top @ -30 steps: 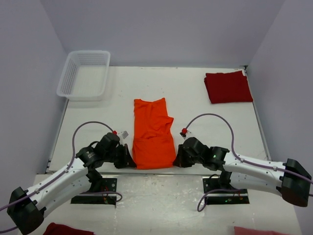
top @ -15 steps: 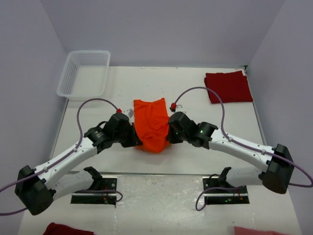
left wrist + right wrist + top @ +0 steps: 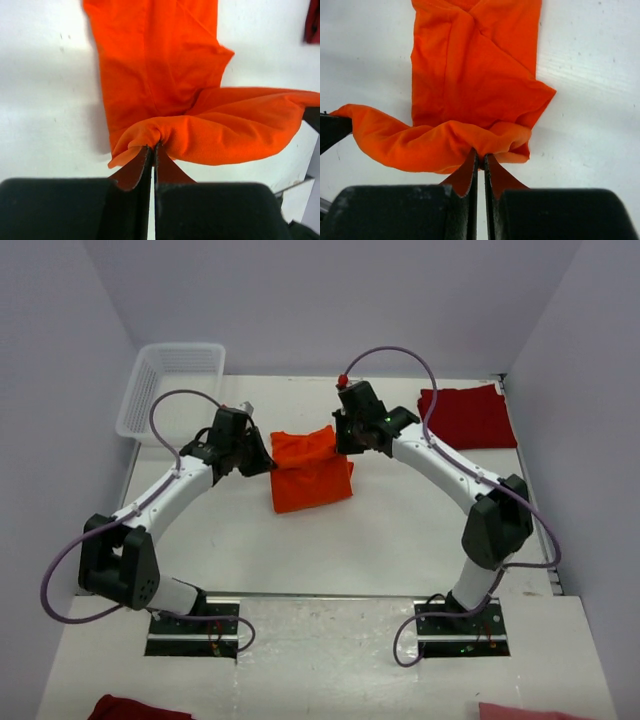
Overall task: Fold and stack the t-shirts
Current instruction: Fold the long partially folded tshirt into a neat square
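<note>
My left gripper (image 3: 152, 147) is clamped tight on one corner of the orange t-shirt (image 3: 312, 483). My right gripper (image 3: 480, 156) is clamped on the other corner of the same edge, which sags between them. That edge is lifted over the rest of the shirt, which lies flat on the table (image 3: 400, 530), right of the basket (image 3: 135, 408). The dark red t-shirt (image 3: 468, 418) lies folded much farther right of the basket, well apart from the orange one.
</note>
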